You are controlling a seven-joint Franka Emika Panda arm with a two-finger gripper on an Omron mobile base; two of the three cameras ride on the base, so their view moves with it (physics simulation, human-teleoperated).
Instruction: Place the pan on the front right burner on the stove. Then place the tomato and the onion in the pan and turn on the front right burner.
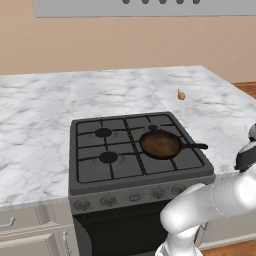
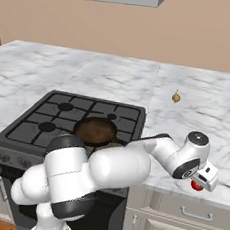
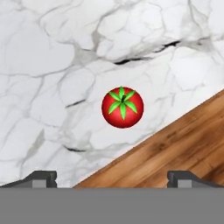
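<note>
The left base view looked forward and down from behind the arm's left, taking in the stove [image 1: 137, 150] head-on, the marble bench [image 1: 40, 115] on both sides and the back wall. The right base view looked down from behind the arm's right, seeing the same stove [image 2: 68, 119] obliquely and more of the bench's right front edge. Both shared the stove top and the bench's right part. The hand view looked straight down, close above the bench's front edge [image 3: 144, 140], with wooden floor [image 3: 183, 140] beyond it.
</note>
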